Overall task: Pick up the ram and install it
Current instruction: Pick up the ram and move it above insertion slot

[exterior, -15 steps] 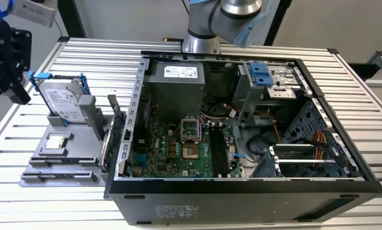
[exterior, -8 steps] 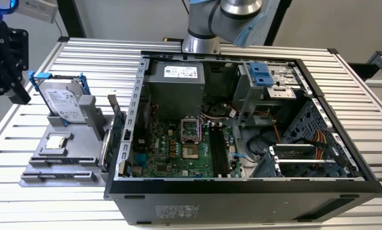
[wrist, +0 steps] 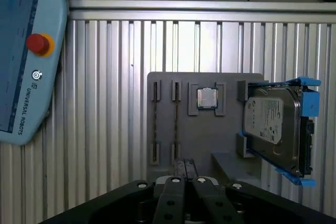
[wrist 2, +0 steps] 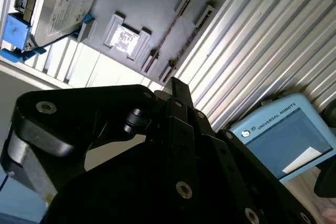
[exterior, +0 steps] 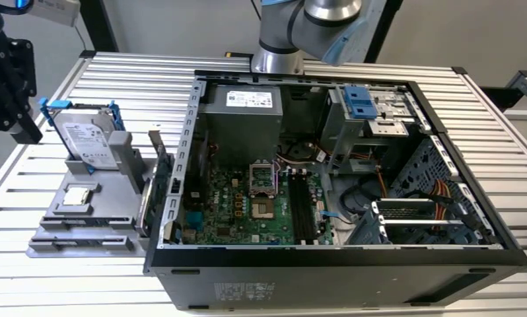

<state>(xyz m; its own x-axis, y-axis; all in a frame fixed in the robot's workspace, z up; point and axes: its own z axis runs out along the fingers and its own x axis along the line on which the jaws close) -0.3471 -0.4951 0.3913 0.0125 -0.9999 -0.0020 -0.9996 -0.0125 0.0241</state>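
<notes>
Hovering over the ribbed metal surface (wrist: 105, 129), your black gripper (wrist: 184, 169) is pinched closed and empty, while the long, thin ram stick (wrist: 176, 121) apparently sits edge-on in the grey holder tray (wrist: 210, 140), not yet picked or installed.

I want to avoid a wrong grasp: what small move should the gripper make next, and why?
Probably bring the gripper closer to the ram, keeping its present line. In the first wrist view the ram stands on edge in a slot of the grey holder, untouched; the gripper is apart from it, roughly in line with that slot.
</notes>
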